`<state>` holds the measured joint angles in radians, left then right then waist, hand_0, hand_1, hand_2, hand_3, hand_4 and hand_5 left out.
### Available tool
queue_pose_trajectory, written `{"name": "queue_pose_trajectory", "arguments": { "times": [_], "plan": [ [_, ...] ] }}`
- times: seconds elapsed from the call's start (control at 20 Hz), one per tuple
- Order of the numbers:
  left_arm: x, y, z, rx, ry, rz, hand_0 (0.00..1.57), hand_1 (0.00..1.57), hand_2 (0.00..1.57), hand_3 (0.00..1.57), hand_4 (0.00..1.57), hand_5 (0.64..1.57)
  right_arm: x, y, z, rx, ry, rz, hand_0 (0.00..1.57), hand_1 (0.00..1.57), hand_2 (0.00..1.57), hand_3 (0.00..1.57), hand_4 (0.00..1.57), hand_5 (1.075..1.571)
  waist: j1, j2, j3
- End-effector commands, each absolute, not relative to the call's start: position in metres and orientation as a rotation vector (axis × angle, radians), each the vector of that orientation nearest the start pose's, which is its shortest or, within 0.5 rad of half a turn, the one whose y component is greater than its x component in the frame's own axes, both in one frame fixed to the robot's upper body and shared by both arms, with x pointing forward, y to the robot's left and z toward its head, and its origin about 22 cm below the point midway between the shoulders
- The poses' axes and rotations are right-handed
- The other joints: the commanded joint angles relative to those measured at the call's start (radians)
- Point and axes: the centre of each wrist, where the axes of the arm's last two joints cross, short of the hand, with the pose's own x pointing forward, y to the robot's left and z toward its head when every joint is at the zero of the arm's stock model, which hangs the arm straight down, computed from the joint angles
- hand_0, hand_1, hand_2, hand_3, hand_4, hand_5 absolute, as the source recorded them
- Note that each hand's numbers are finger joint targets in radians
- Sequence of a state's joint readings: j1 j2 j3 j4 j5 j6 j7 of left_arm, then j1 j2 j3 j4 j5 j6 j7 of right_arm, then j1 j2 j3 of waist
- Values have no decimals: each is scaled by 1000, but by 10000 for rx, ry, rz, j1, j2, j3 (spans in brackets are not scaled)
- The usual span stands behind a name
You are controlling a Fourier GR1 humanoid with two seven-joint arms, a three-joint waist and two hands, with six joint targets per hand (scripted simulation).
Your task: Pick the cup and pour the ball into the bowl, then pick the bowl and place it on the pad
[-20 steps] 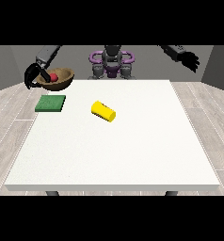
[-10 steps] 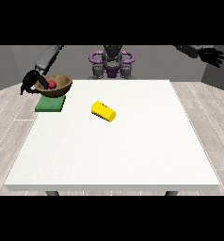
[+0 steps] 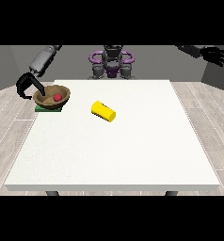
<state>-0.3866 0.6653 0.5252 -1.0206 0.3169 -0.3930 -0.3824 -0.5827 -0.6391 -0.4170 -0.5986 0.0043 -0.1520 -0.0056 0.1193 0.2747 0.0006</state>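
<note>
1. The green pad [image 3: 48, 108] is mostly hidden under the wooden bowl [image 3: 52, 96]; only its near edge shows.
2. The hand at the view's left [image 3: 27, 85] overlaps the bowl's rim, and whether its fingers clasp the rim is too small to tell.
3. The table's legs [image 3: 52, 193] are cut off below.

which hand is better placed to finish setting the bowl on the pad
The robot's right hand, at the view's left: it is at the rim of the bowl, which sits over the green pad. The other hand is raised far off past the table's opposite side.
</note>
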Motion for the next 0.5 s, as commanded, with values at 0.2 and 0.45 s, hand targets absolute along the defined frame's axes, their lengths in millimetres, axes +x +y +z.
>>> {"name": "queue_pose_trajectory", "arguments": {
  "times": [0.2,0.45],
  "plan": [
    [302,435,93,1438,-19471,-704,0,0,0,0,1007,1569,333,-482,72,-7033,-12016,-2416,0,0,0,0,0,1361,39,-1285,10],
    [312,400,64,1109,-17296,-592,0,0,0,0,902,1559,363,-441,85,-5651,-11820,-1064,0,0,0,0,416,1383,-452,-3689,-15]
  ]
}}
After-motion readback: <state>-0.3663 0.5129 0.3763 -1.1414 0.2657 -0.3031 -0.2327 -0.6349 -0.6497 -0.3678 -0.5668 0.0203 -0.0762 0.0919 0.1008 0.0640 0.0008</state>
